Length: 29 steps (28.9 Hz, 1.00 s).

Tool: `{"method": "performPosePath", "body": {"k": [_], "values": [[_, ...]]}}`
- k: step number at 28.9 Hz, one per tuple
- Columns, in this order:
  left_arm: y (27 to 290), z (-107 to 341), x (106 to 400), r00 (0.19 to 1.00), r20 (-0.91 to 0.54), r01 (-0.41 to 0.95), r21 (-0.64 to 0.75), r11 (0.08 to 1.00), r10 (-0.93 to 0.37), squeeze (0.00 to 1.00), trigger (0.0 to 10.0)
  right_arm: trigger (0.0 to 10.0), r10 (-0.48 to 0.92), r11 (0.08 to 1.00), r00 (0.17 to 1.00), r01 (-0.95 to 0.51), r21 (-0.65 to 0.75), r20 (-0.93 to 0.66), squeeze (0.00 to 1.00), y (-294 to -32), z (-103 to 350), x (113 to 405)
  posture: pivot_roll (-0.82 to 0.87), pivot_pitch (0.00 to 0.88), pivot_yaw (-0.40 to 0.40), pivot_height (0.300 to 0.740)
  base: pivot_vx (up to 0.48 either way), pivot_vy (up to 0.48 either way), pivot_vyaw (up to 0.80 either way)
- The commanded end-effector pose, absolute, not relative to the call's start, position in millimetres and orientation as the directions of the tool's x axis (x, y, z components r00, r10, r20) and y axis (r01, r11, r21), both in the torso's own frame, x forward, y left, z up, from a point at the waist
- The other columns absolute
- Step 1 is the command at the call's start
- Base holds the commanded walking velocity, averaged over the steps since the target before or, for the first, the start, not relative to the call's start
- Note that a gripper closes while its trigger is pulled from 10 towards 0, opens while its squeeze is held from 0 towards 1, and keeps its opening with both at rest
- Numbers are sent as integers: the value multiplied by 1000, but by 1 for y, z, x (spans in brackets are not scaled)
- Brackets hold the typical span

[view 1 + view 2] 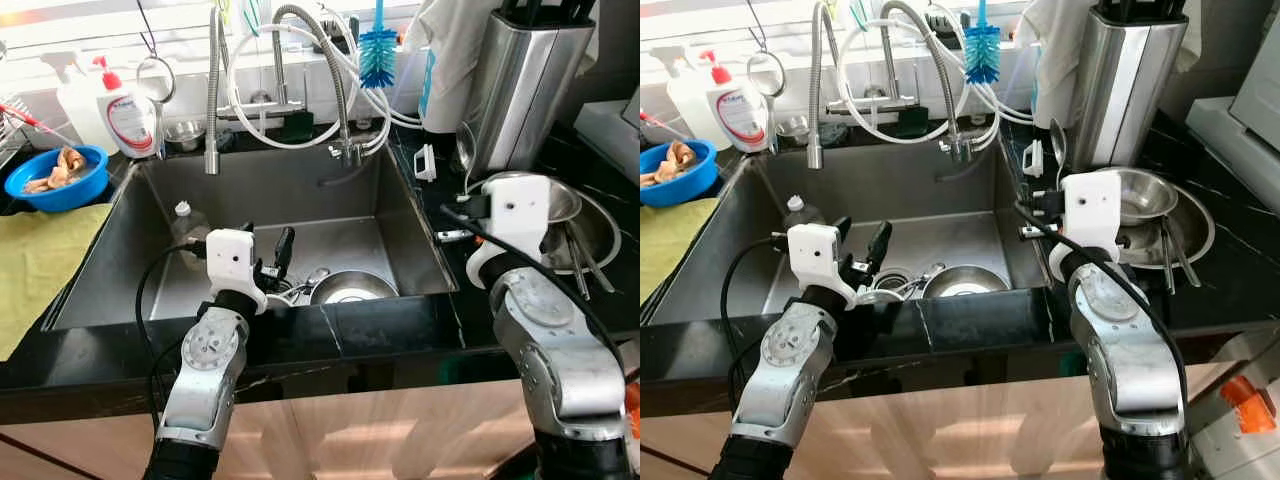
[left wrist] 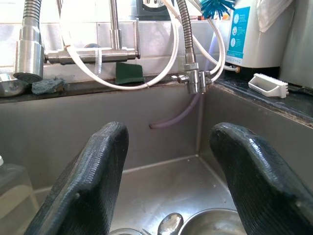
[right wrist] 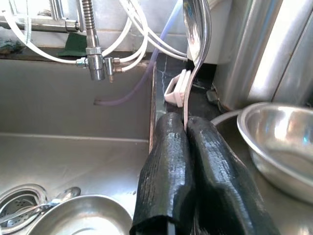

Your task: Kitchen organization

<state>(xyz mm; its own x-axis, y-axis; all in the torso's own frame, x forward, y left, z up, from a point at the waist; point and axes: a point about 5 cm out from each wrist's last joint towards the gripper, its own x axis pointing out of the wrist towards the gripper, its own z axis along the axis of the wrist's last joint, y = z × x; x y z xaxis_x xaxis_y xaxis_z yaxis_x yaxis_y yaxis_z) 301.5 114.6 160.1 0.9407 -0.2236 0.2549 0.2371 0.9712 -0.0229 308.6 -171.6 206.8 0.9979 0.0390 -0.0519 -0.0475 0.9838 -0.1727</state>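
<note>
The right claw (image 3: 188, 129) is clenched on a spoon (image 3: 195, 29) above the black surface (image 1: 400, 325); its handle is hidden between the fingers. The left claw (image 2: 168, 161) hangs released over the sink (image 1: 130, 250), near the front edge

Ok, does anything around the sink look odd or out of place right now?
One thing stands out: a plastic bottle sits down in the sink by its left wall, with a steel bowl and a spoon. Also, the right gripper is pinching a large metal spoon that stands upright above the counter. No spills show.
</note>
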Motion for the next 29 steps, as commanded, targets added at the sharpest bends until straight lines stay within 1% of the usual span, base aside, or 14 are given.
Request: {"method": "performPosePath", "body": {"k": [1,4,9,11,13,15,16,17,19,25,29], "values": [[115,161,303,939,259,243,-24,970,-228,0,10000,10000,102,972,994,-107,-209,-33,0,-166,211,320,-134,0,64,740,0,0,0],[112,162,304,936,263,251,-27,968,-236,0,10000,10000,150,951,988,-151,-270,-26,0,-163,209,334,-125,0,66,740,0,0,0],[110,163,305,933,267,258,-32,966,-240,0,10000,10000,229,940,973,-219,-263,8,0,-156,214,346,-124,0,66,740,0,0,0],[110,163,305,933,266,259,-33,965,-241,0,10000,10000,240,938,971,-230,-258,9,0,-155,213,348,-124,0,68,740,0,0,0],[106,163,306,930,261,276,-30,961,-259,0,10000,10000,285,933,957,-290,-215,-54,0,-154,195,361,-113,0,67,740,0,0,0],[105,163,306,929,261,279,-29,960,-262,0,10000,10000,288,932,956,-294,-213,-60,0,-155,192,363,-111,0,67,740,0,0,0],[105,162,306,930,257,279,-29,960,-262,0,10000,10000,293,946,954,-298,-125,-61,0,-155,188,366,-110,0,66,740,0,0,0],[105,162,306,930,257,279,-29,960,-262,0,10000,10000,293,946,954,-298,-125,-61,0,-155,188,366,-110,0,66,740,0,0,0],[107,162,306,932,253,274,-27,961,-259,0,10000,10000,301,950,952,-304,-70,-51,0,-154,187,369,-111,0,65,740,0,0,0],[116,160,307,941,247,242,-18,970,-231,0,10000,10000,380,924,924,-381,-42,-31,0,-151,191,379,-117,0,61,740,0,0,0],[119,160,307,943,248,235,-15,972,-224,0,10000,10000,388,921,921,-389,-30,-27,0,-152,190,383,-114,0,58,740,0,0,0]]}}
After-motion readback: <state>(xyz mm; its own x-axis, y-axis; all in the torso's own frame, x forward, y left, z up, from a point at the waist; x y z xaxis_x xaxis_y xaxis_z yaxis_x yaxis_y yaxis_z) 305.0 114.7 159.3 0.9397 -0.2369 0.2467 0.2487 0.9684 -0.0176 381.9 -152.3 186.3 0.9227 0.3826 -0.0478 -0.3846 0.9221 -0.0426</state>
